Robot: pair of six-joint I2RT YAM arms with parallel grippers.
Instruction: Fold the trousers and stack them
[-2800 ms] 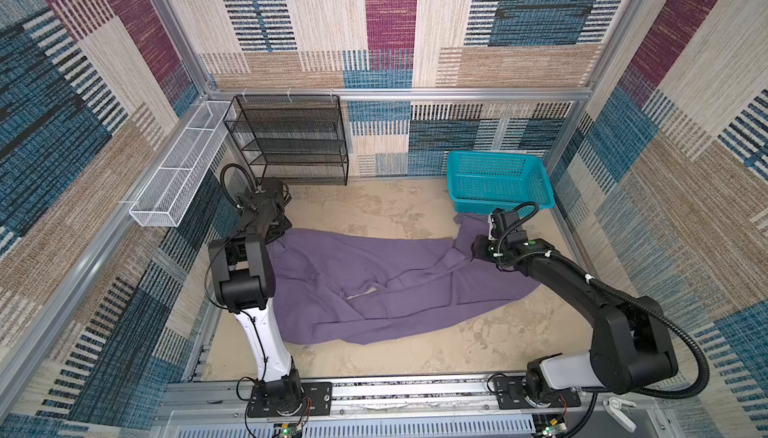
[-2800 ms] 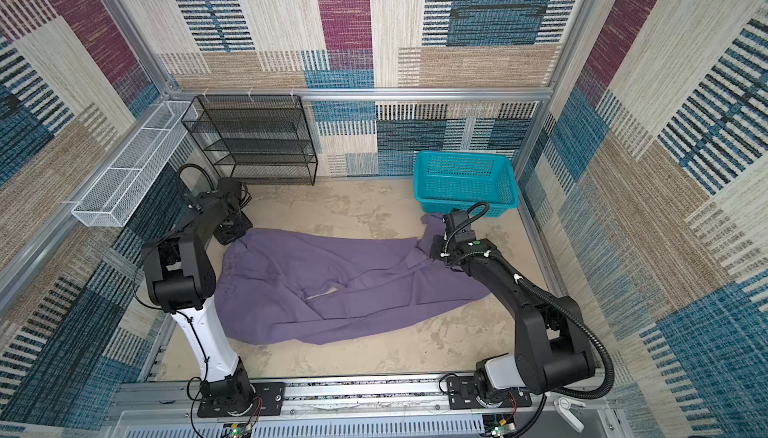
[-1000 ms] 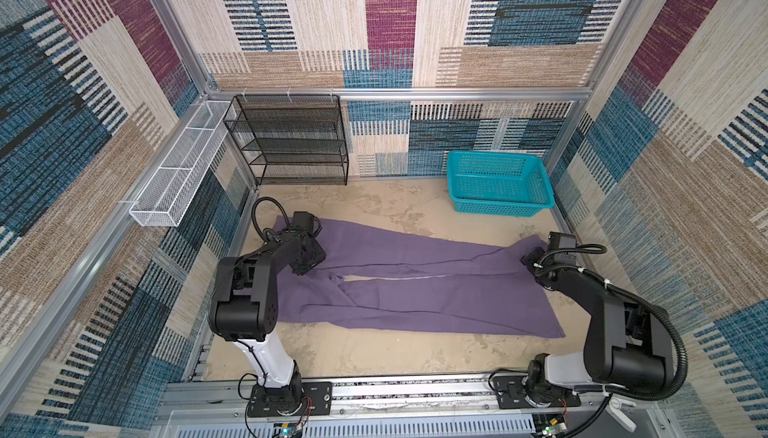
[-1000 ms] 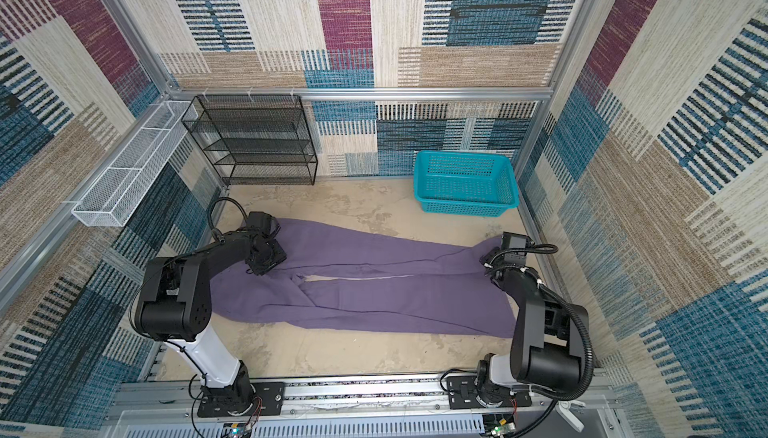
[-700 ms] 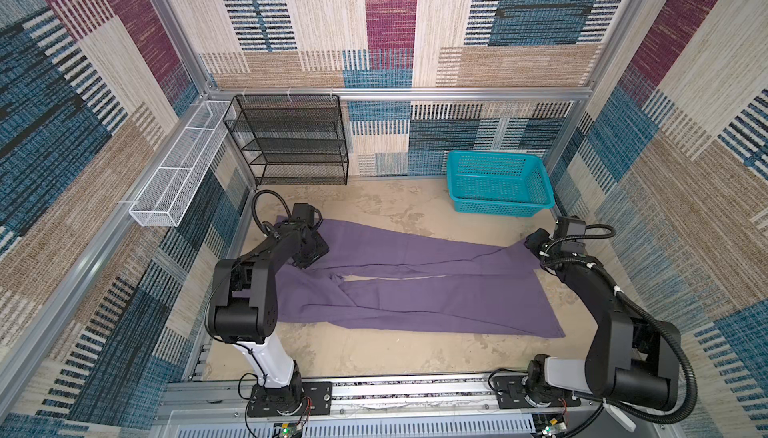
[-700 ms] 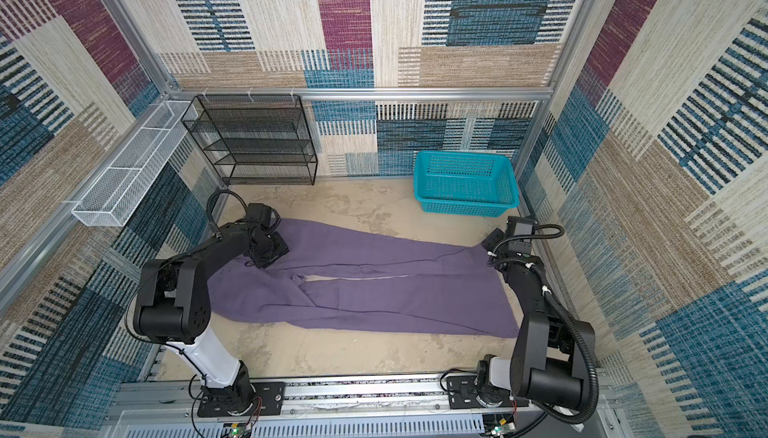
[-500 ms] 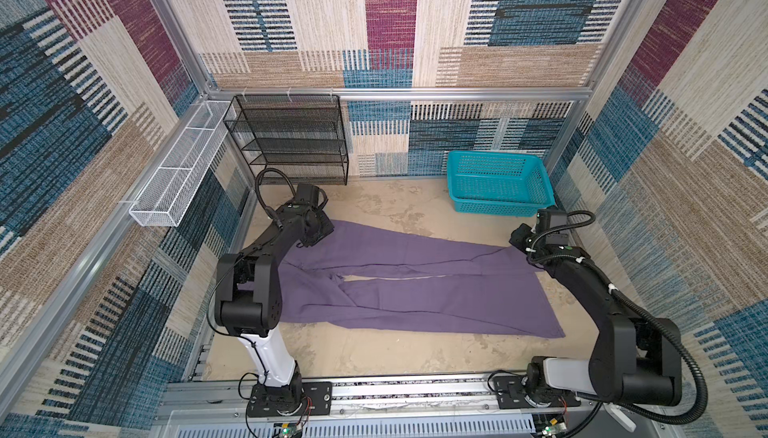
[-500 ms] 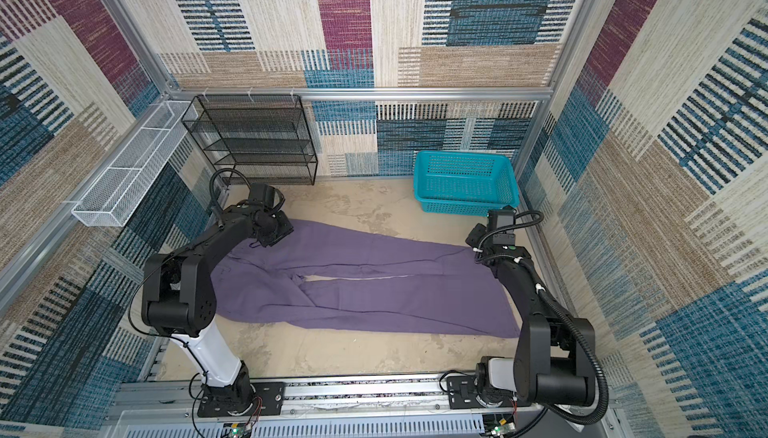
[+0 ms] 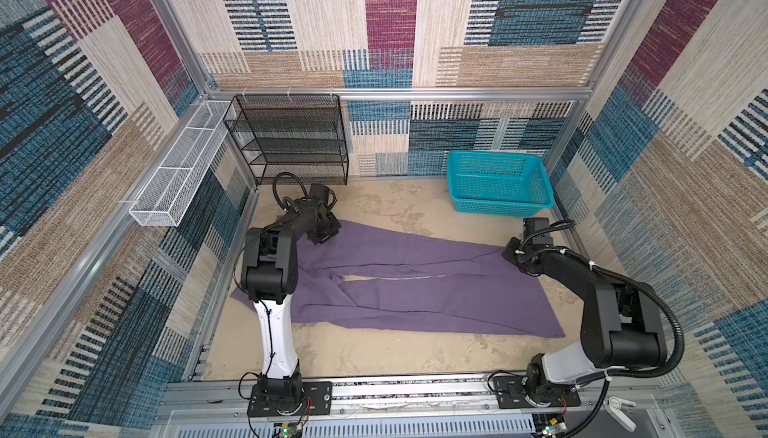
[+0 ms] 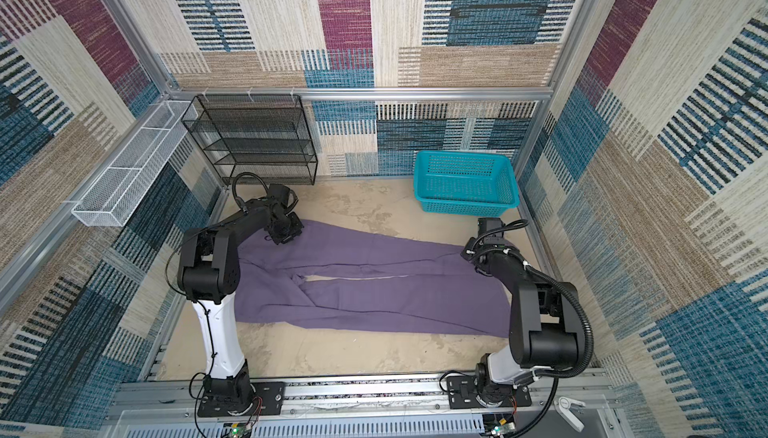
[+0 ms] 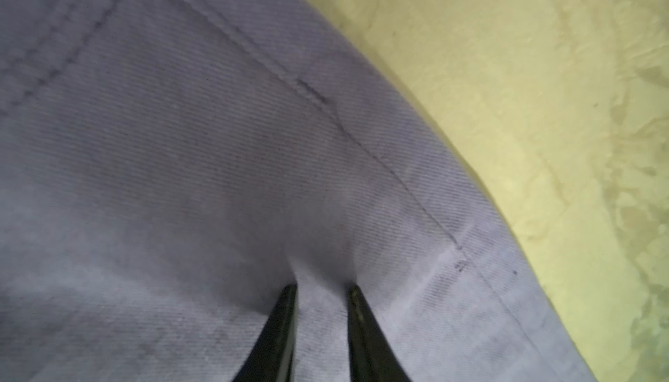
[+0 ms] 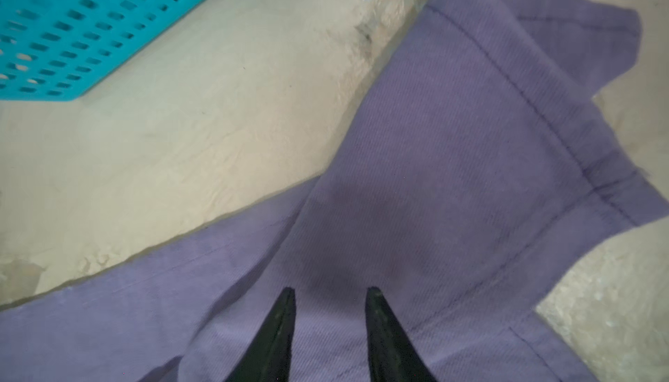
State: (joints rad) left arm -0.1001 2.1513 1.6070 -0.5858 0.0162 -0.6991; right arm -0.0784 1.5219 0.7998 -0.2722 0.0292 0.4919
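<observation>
In both top views the trousers point(image 9: 415, 303) lie flat on the sandy counter point(image 9: 374, 353), waist to the left and both long legs running to the right, in front of the teal basket point(image 9: 498, 207) and clear of it. The cloth looks thin, soft and light. It should drape and crease rather than hold a shape, and a long leg will probably sag if it is lifted from one point only. The firmer places to take hold are likely the stitched ones: a waistband corner and a leg hem. The left pincer point(image 9: 322, 232) sits down by the far edge at the hip, in from the waist corner, and the right pincer point(image 9: 513, 255) is on the end of the far leg.

In the left wrist view the left pincer point(image 11: 321, 297) stands narrow. Its two dark fingers point(image 11: 282, 326) press into the trousers point(image 11: 181, 181) near a seam, just inside the cloth's edge. A small ridge of cloth puckers up between them, so it looks pinched.

In the right wrist view the right pincer point(image 12: 330, 300) shows a wider gap. Both tips are down on the leg, short of the hem stitching, and a crease runs back from one tip. I cannot tell whether cloth is actually gripped there.
</observation>
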